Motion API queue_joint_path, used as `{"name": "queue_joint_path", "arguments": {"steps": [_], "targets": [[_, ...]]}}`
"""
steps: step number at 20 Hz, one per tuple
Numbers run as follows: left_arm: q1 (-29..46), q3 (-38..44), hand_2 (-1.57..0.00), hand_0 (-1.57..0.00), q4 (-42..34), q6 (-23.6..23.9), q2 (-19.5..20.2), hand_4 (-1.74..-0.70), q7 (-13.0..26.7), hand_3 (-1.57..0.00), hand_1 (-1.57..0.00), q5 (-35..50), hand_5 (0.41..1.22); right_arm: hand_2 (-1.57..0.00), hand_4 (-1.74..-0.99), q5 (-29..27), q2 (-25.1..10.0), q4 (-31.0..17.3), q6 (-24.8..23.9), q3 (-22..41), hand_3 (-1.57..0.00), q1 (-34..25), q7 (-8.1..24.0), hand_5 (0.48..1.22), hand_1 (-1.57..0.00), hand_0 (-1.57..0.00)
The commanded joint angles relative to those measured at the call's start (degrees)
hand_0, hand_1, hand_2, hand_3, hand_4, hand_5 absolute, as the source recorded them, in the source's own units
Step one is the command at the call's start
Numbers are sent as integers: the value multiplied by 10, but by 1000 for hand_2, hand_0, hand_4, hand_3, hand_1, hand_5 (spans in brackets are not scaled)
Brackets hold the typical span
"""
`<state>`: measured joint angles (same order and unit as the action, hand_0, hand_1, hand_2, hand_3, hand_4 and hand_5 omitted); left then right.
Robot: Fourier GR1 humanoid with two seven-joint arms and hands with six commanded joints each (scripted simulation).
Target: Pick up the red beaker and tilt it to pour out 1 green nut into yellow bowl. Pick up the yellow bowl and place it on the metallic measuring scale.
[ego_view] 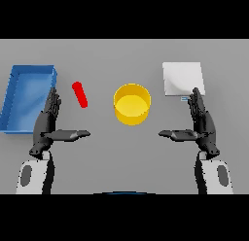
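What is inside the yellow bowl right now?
The yellow bowl shows only its bare yellow floor; no green nut lies in it. The red beaker stands apart, its contents not visible.

- The grey table (97, 55) has a flat, matt, even surface with no grain or pattern.
- The yellow bowl (132, 104) looks like smooth plastic, plain and lightly satin, its inner wall paler than the rim.
- The red beaker (80, 94) looks smooth and plastic-like, in uniform colour with a soft sheen.
- The measuring scale (182, 78) has a pale, smooth top, more a matt light grey than shiny metal.
- The blue tray (14, 84) looks like smooth plastic, its floor faintly lighter.
- The left hand (47, 121) and right hand (202, 121) are dark and matt; the forearms are smooth white and grey shells.
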<state>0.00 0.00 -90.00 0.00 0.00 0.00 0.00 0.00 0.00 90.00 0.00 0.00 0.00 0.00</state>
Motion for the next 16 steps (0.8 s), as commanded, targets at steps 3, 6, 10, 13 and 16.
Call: {"name": "queue_joint_path", "arguments": {"steps": [3,6,10,13,16], "targets": [[-4,7,1,1,4,-3,7,-1093,1,1,1,6,623,1,-1128,1,2,0,-2,2,1,0,0,660,1,1],[-4,16,1,1,7,-11,17,-1093,-4,1,1,15,623,1,-1128,6,7,2,-2,7,1,5,-9,660,1,1],[48,-33,1,1,-55,0,35,-1093,-16,1,1,-59,615,1,-1126,150,-24,53,-33,80,1,61,-85,666,1,1],[54,-44,1,1,-69,3,36,-1096,3,1,1,-74,616,1,-1112,169,-19,63,-43,88,1,58,-60,659,1,1],[35,-42,1,1,-45,2,41,-1090,12,1,1,-80,612,1,-1123,159,-17,73,-38,87,1,59,-56,653,1,1]]}}
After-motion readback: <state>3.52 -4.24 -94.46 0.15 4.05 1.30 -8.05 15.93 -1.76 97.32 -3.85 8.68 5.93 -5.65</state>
